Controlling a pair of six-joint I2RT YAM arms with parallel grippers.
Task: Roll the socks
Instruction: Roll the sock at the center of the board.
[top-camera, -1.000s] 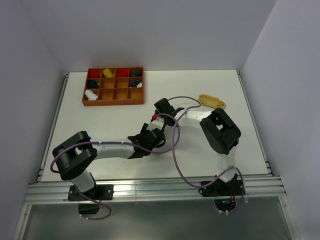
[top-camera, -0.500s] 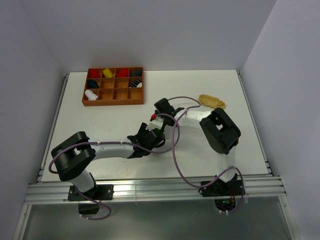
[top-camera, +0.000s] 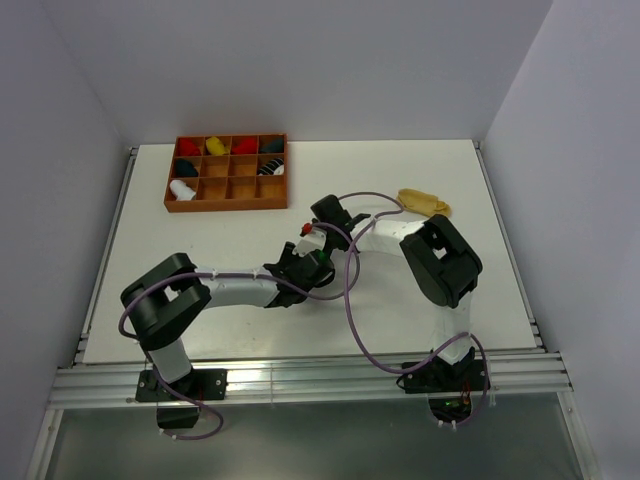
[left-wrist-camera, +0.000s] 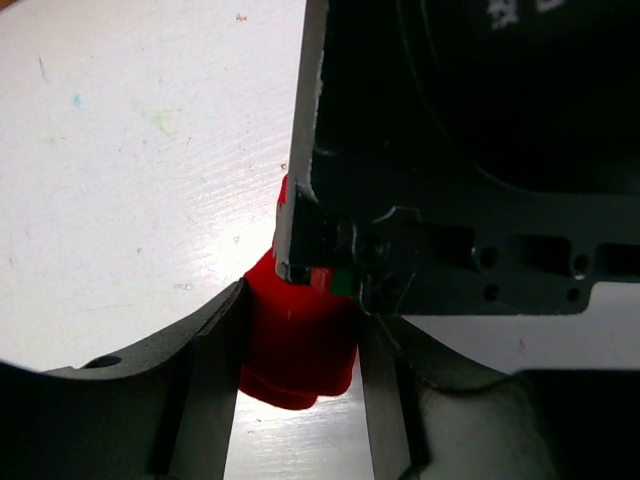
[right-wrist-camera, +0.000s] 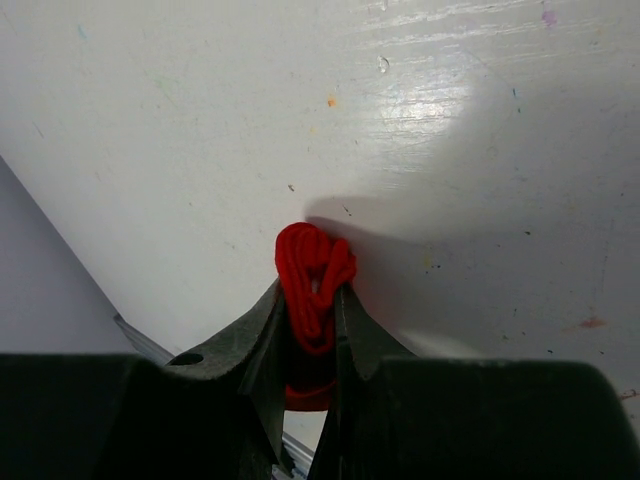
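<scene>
Red sock (top-camera: 306, 229) sits mid-counter, and overhead the left arm is beside the right. Left wrist: left pincer (left-wrist-camera: 297, 342) is closing on the bundle. Right wrist: right pincer (right-wrist-camera: 312, 300) pinches its coiled end, so the roll looks nearly done.

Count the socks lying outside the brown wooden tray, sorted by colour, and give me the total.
red fabric sock: 1
tan-yellow fabric sock: 1
Total: 2
</scene>
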